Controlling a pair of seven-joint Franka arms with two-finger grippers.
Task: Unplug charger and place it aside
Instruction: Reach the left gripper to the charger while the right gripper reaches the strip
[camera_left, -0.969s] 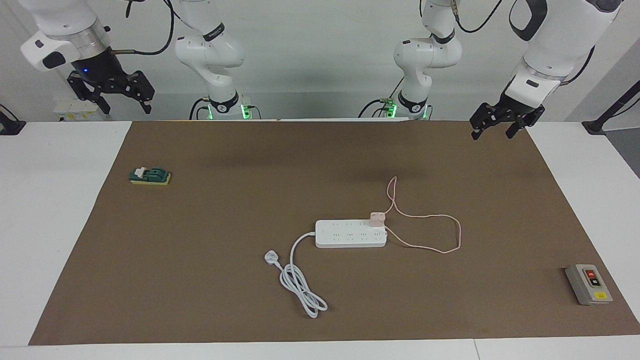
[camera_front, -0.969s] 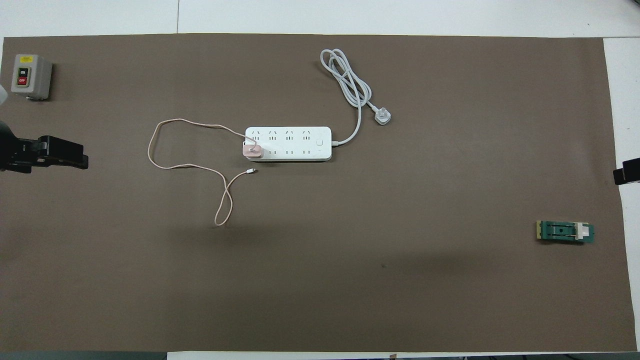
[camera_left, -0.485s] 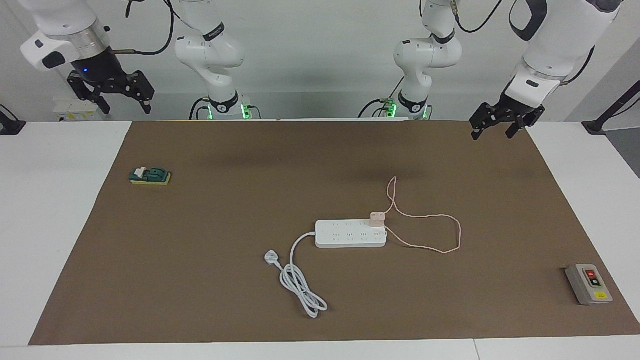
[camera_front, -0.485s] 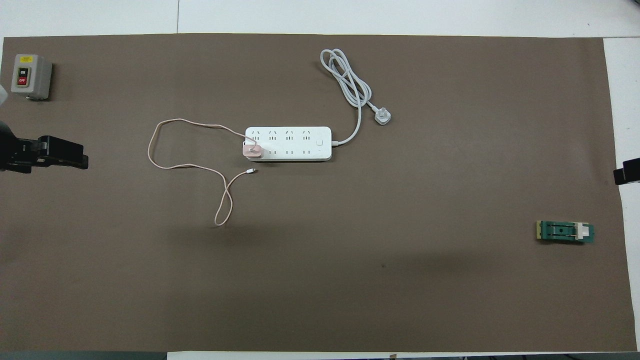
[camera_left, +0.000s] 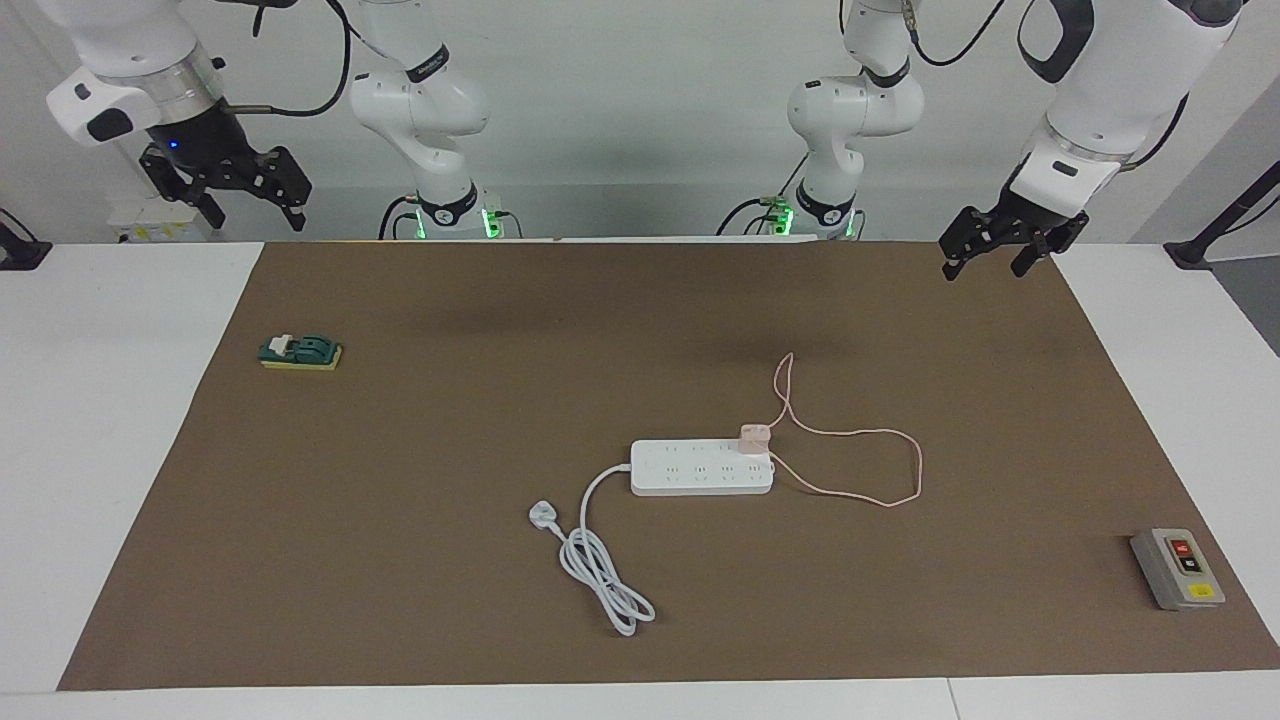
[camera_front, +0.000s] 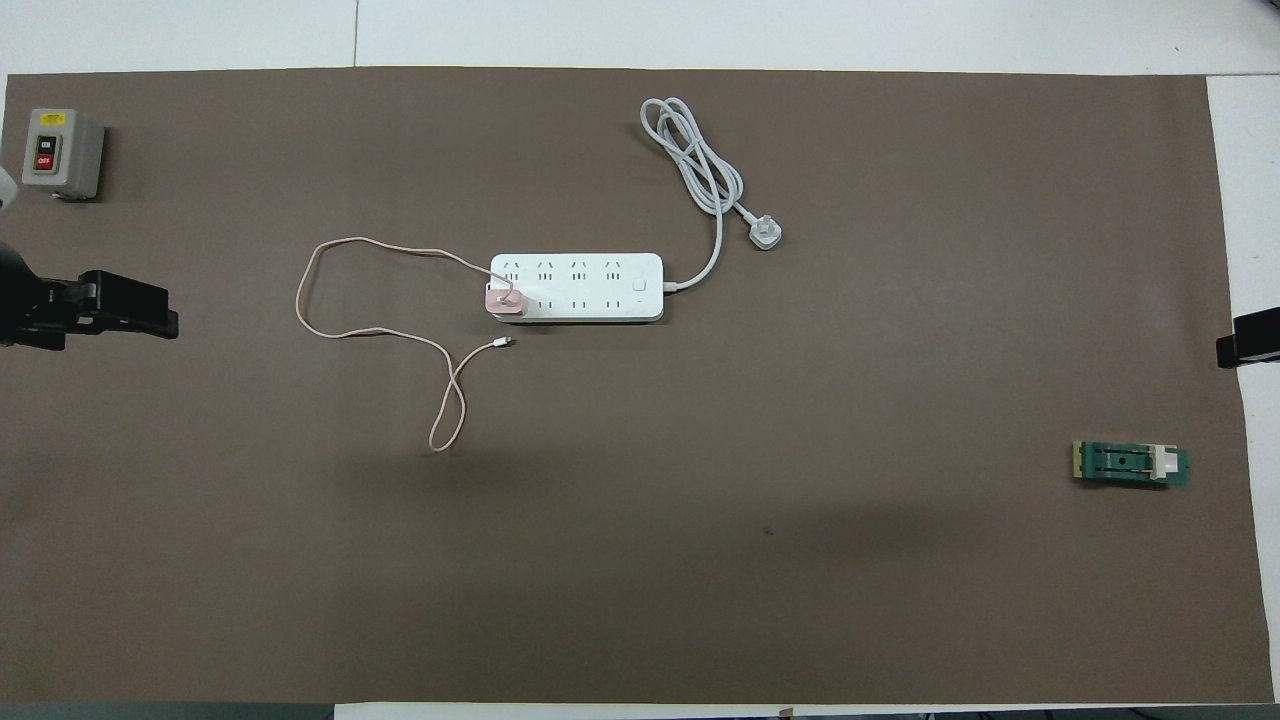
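The charger (camera_left: 754, 437), a small pale pink cube, is plugged into the white power strip (camera_left: 700, 468) at the strip's end toward the left arm. It also shows in the overhead view (camera_front: 500, 300). Its thin pink cable (camera_left: 916, 462) loops on the brown mat toward the left arm's end. My left gripper (camera_left: 983, 268) hangs open and empty above the mat's corner near the left arm's base, well away from the charger. My right gripper (camera_left: 257, 215) hangs open and empty above the table edge at the right arm's end.
The strip's thick white cord and plug (camera_left: 600, 560) lie coiled farther from the robots. A grey switch box (camera_left: 1177, 568) sits at the left arm's end. A green and yellow block (camera_left: 300, 352) lies at the right arm's end.
The right gripper has hardly moved in the air. The left gripper has barely moved. The charger, strip and cable lie as before.
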